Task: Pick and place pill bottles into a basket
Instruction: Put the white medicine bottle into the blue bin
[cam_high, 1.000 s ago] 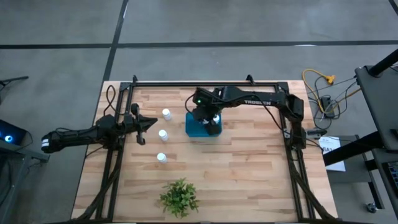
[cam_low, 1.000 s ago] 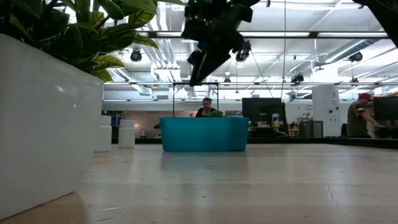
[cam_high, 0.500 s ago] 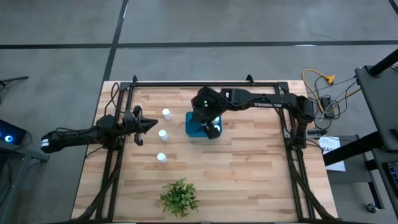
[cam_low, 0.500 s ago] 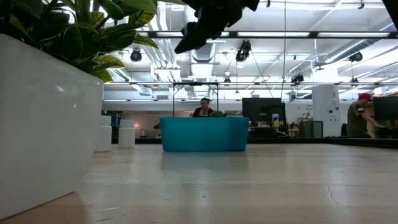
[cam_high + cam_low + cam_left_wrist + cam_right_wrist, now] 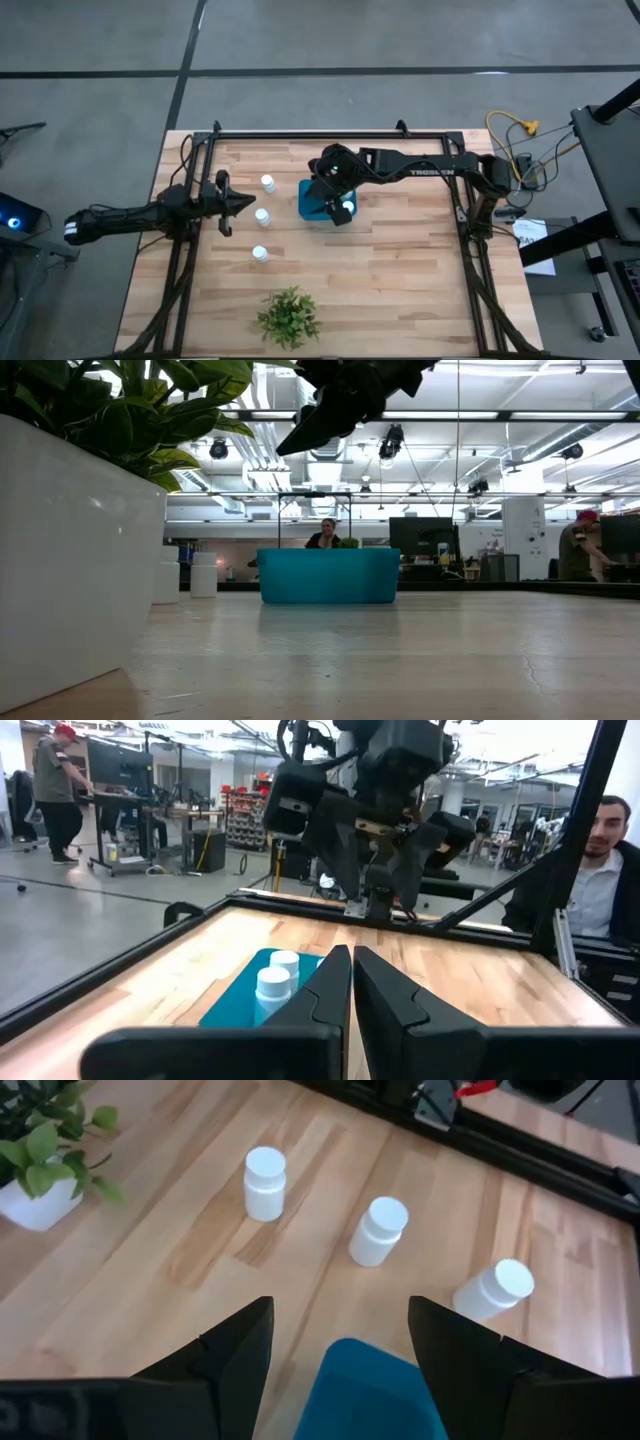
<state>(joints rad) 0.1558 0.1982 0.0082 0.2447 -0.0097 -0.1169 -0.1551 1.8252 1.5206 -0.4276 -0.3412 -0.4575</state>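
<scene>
Three white pill bottles stand upright on the wooden table to the left of the teal basket (image 5: pixel 309 203): one far (image 5: pixel 268 183), one in the middle (image 5: pixel 262 216), one near (image 5: pixel 259 254). My right gripper (image 5: pixel 325 198) hangs open and empty above the basket, slanting down toward the bottles. Its wrist view shows the bottles (image 5: pixel 265 1183) (image 5: pixel 379 1231) (image 5: pixel 492 1290) beyond the basket's rim (image 5: pixel 375 1380). My left gripper (image 5: pixel 235 203) is shut and level, just left of the middle bottle.
A small green plant in a white pot (image 5: pixel 288 318) stands near the table's front edge. Black frame rails (image 5: pixel 320 132) run along the table's far and side edges. People show in the room beyond the table.
My right gripper has risen from just above the basket. It has tipped up from pointing steeply down into the basket to slanting toward the bottles on the left. The bottles and the basket have stayed in place.
</scene>
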